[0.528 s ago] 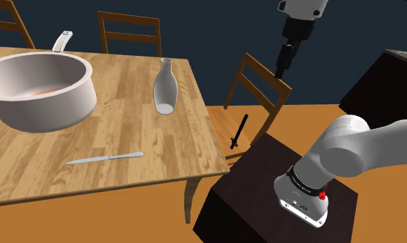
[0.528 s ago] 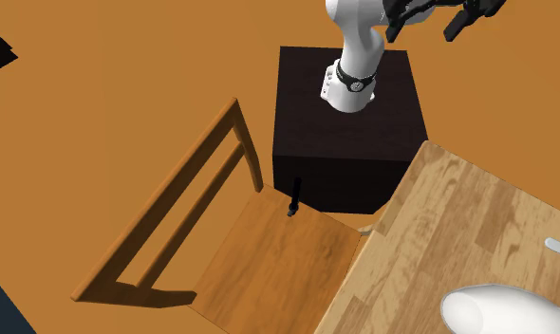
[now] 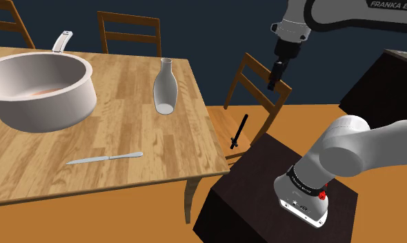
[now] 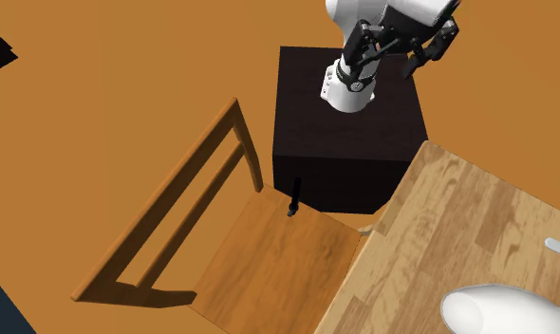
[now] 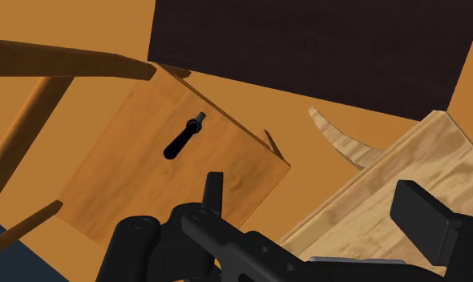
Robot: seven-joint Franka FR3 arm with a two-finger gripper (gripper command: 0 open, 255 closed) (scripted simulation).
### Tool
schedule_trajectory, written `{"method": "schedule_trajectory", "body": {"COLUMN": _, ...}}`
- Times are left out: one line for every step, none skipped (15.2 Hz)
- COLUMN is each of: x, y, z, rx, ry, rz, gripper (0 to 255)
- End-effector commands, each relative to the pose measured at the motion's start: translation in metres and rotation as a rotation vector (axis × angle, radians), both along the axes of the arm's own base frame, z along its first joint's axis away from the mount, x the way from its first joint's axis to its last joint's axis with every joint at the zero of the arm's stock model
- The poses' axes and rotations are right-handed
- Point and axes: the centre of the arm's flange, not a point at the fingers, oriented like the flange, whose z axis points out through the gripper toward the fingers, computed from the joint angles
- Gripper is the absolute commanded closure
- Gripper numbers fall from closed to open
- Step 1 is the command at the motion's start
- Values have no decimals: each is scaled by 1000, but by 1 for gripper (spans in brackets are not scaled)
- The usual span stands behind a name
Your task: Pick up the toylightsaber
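Note:
The toy lightsaber [image 3: 238, 132] is a short black stick lying on the wooden seat of a chair [image 3: 221, 123] between the table and my stand. It rests near the seat edge closest to the stand [image 4: 293, 197]. My gripper [image 3: 272, 81] hangs open and holds nothing, high above the chair back and well above the lightsaber. From the second exterior view the gripper [image 4: 398, 55] is over the stand, fingers spread. Looking along the hand, the lightsaber [image 5: 183, 138] lies on the seat far beyond the fingertips [image 5: 213, 191].
A wooden table [image 3: 126, 148] carries a large white pot [image 3: 38, 83], a pale bottle [image 3: 165, 86] and a knife [image 3: 104, 159]. The chair's backrest [image 3: 263, 88] rises beside the lightsaber. The dark stand [image 3: 264, 200] sits close to the seat. More chairs [image 3: 130, 31] stand behind the table.
The gripper has come down and a little towards the chair; more of the arm is in the shoulder view. The lightsaber has not moved.

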Motion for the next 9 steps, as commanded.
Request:
{"method": "schedule_trajectory", "body": {"x": 6, "y": -10, "z": -24, "rx": 6, "ry": -10, "rz": 11, "gripper": 0}}
{"method": "schedule_trajectory", "body": {"x": 9, "y": -17, "z": -35, "rx": 9, "ry": -14, "rz": 16, "gripper": 0}}
{"method": "schedule_trajectory", "body": {"x": 11, "y": -23, "z": -47, "rx": 12, "ry": -18, "rz": 20, "gripper": 0}}
{"method": "schedule_trajectory", "body": {"x": 14, "y": -29, "z": -58, "rx": 15, "ry": -22, "rz": 25, "gripper": 0}}
{"method": "schedule_trajectory", "body": {"x": 17, "y": -35, "z": -69, "rx": 18, "ry": -26, "rz": 30, "gripper": 0}}
{"method": "schedule_trajectory", "body": {"x": 20, "y": -42, "z": -81, "rx": 21, "ry": -30, "rz": 35, "gripper": 0}}
{"method": "schedule_trajectory", "body": {"x": 23, "y": -48, "z": -92, "rx": 24, "ry": -34, "rz": 39, "gripper": 0}}
{"method": "schedule_trajectory", "body": {"x": 26, "y": -54, "z": -103, "rx": 27, "ry": -38, "rz": 44, "gripper": 0}}
{"method": "schedule_trajectory", "body": {"x": 29, "y": -60, "z": -115, "rx": 30, "ry": -42, "rz": 49, "gripper": 0}}
